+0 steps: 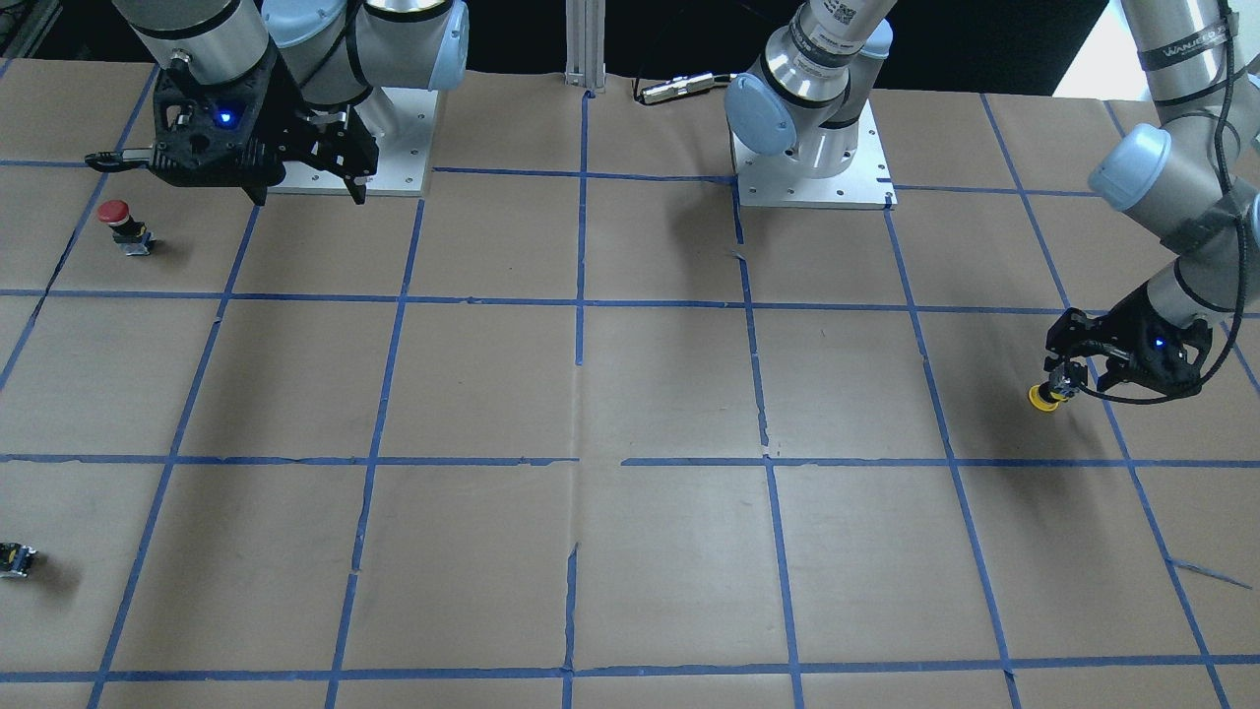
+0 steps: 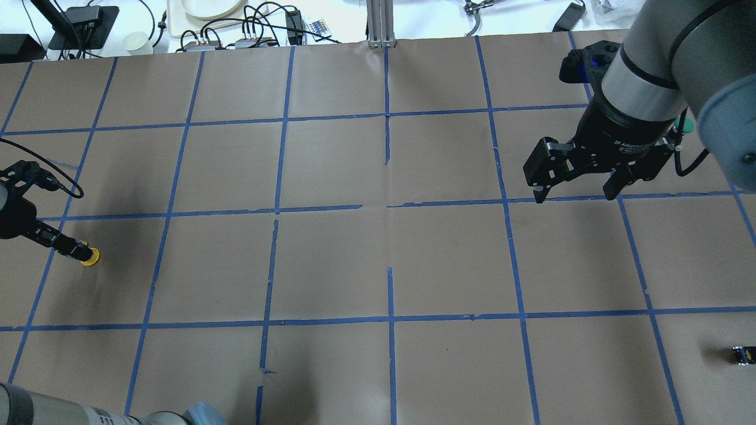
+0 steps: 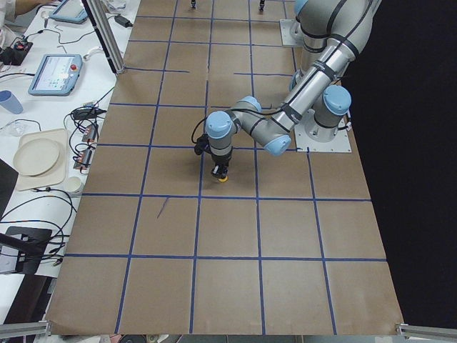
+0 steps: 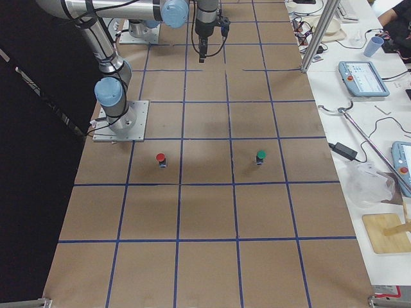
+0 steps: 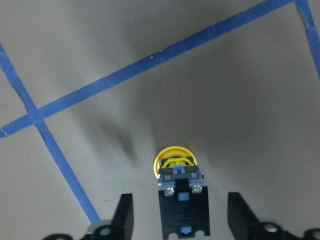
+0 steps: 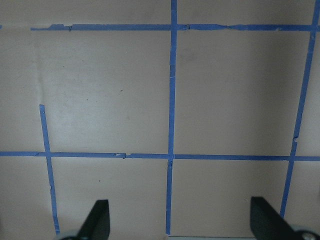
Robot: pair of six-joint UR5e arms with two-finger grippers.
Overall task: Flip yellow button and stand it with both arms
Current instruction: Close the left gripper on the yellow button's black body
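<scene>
**While the yellow button (image 5: 181, 192) is cap down, the left gripper (image 1: 1065, 382) sits open around it**

As I look across the table (image 1: 630, 394), I see the yellow button in the robot's left half. It is well in from the left end, about halfway between the robot's edge and the far edge. Its round yellow cap points down at the brown paper. Its grey-black block points up. I cannot tell if the cap rests on the paper or hangs just above it.

The left gripper points down over the button. Its two fingers (image 5: 125, 216) are partly open, one on each side of the block. Each finger has a small gap to the block, so nothing squeezes the button. The block sits right in the middle between them.

The right gripper (image 2: 573, 198) hangs up in the air over the right half of the table. Its jaws are spread wide and hold nothing.

A red button (image 1: 114, 212) stands on the paper in the right half, near the robot's edge. A green button (image 4: 261, 155) stands level with it, nearer the far edge.
</scene>
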